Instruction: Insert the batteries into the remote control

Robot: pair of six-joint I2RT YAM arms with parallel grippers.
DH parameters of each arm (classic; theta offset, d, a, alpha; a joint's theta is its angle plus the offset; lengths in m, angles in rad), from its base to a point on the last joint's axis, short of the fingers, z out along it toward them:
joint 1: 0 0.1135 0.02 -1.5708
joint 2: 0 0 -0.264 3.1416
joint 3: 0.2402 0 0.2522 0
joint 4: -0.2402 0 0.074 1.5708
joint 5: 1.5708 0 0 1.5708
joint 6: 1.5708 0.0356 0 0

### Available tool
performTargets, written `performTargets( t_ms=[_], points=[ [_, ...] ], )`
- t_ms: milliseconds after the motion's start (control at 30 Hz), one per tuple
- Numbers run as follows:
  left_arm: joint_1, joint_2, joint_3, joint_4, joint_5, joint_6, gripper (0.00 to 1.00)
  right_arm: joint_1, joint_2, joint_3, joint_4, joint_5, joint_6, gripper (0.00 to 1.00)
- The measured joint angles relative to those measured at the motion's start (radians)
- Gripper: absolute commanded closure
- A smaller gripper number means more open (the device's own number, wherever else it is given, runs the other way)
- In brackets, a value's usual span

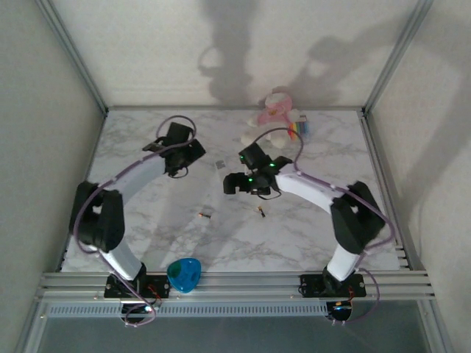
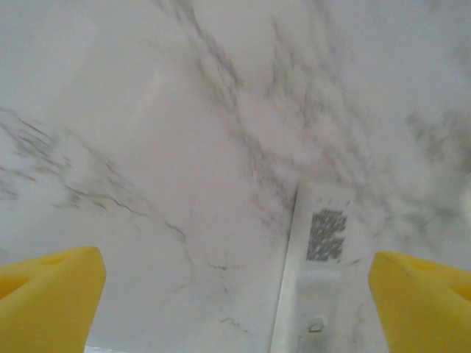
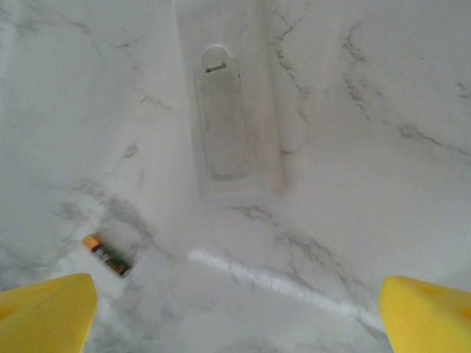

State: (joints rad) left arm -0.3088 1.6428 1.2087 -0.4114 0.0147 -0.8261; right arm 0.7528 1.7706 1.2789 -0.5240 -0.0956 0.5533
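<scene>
The remote control (image 3: 228, 118) lies with its back up on the marble table, and the outline and latch of its battery cover show. The same remote (image 2: 313, 287) carries a grey label, which is a small grey patch (image 1: 219, 165) in the top view. Two batteries (image 1: 206, 215) (image 1: 261, 211) lie apart on the table nearer the arms. A dark battery with an orange end (image 3: 107, 255) lies left of the remote's near end. My left gripper (image 2: 235, 301) (image 1: 180, 168) is open, the remote just inside its right finger. My right gripper (image 3: 235, 316) (image 1: 246, 187) is open and empty, short of the remote.
A pink and white plush toy (image 1: 276, 110) and a small rainbow-striped item (image 1: 299, 129) sit at the table's back edge. A blue object (image 1: 184, 274) rests at the near edge between the arm bases. Metal frame posts and walls bound the table.
</scene>
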Motion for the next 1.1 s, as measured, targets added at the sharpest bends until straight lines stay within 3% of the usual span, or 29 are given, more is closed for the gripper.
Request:
performTargets(
  t_ms=[233, 467, 667, 867, 1100],
  points=[
    [0.056, -0.142, -0.103, 0.027, 0.043, 0.008, 0.06, 0.038, 0.237, 0.229, -0.100, 0.083, -0.097, 0.01],
    [0.076, -0.194, -0.158, 0.045, 0.054, 0.023, 0.03, 0.040, 0.338, 0.275, -0.185, 0.142, -0.179, 0.01],
    [0.082, -0.231, -0.165, 0.071, 0.054, 0.042, 0.02, 0.026, 0.338, 0.272, -0.219, 0.195, -0.211, 0.01],
    [0.082, -0.245, -0.188, 0.104, 0.054, 0.053, 0.01, -0.068, 0.300, 0.246, -0.251, 0.227, -0.231, 0.02],
    [0.082, -0.257, -0.259, 0.170, 0.097, 0.070, 0.01, -0.112, 0.281, 0.262, -0.283, 0.206, -0.237, 0.14]
  ],
)
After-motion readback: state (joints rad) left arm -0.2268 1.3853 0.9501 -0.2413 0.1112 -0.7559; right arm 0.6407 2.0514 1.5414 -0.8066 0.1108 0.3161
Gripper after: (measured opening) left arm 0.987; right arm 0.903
